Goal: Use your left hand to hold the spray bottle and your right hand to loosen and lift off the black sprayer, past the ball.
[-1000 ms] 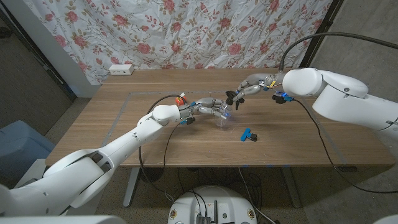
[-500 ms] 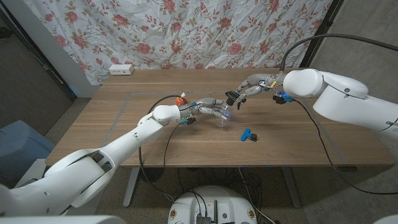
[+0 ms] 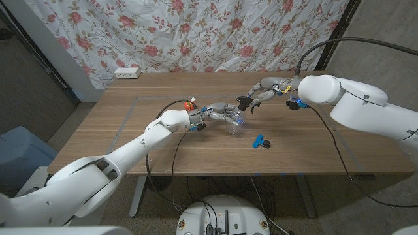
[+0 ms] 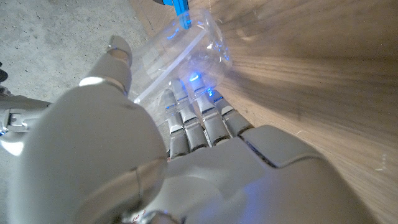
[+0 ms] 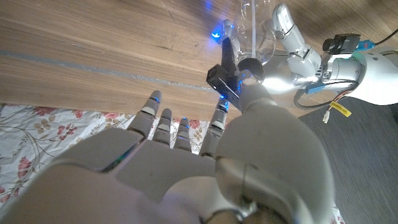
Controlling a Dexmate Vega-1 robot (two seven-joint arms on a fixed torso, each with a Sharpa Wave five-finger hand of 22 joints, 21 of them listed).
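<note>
1 bottle [image 3: 233,125], 1 sprayer [image 3: 243,102], 2 hands

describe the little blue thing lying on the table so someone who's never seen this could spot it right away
Start at the wooden table and find the clear spray bottle held near its middle by the left hand. The small blue clip-like object lies alone on bare wood, nearer the front edge and toward the robot's right. It is the only loose bright blue item, with a darker end.

Left hand [image 3: 219,115] grips bottle [image 3: 234,124]; right hand [image 3: 261,93] pinches sprayer [image 3: 245,102].
</note>
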